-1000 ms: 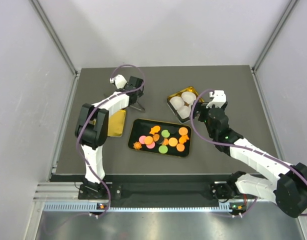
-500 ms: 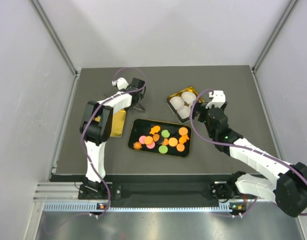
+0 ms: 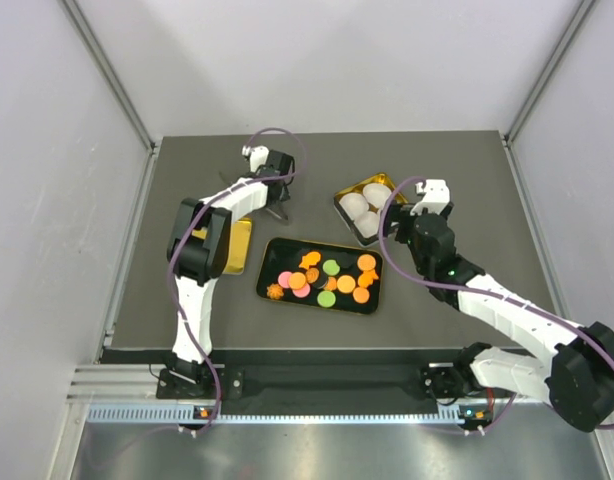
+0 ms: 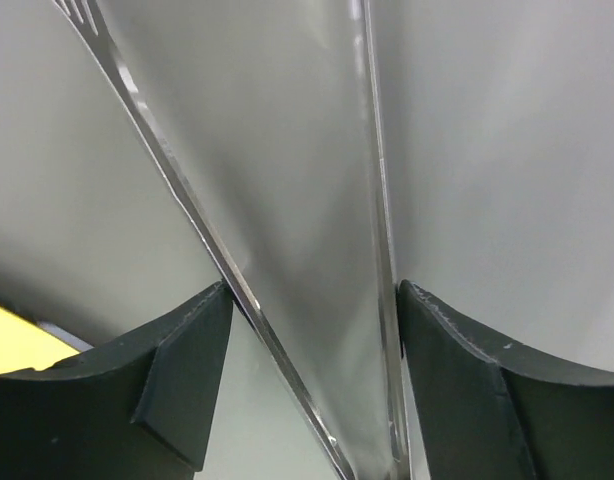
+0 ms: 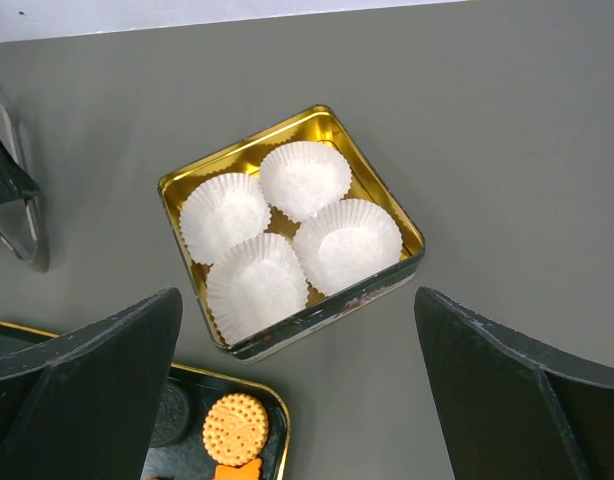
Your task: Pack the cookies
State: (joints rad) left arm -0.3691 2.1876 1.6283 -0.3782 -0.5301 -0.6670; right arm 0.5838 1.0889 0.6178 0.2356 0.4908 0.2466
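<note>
The cookies, orange, pink and green, lie in a black gold-rimmed tray at the table's middle. An orange round one shows in the right wrist view. A gold square tin behind the tray holds several white paper cups. My left gripper is at the back left, its fingers open around the two arms of metal tongs, whose tips rest on the table. My right gripper is open and empty above the tin's near edge.
A gold lid lies left of the tray, under the left arm. The tongs' joined end shows at the left of the right wrist view. Grey walls close in the table on three sides.
My left wrist has shifted a little to the right and turned over the tongs. The tongs' tips stay in place. The right arm has barely moved.
</note>
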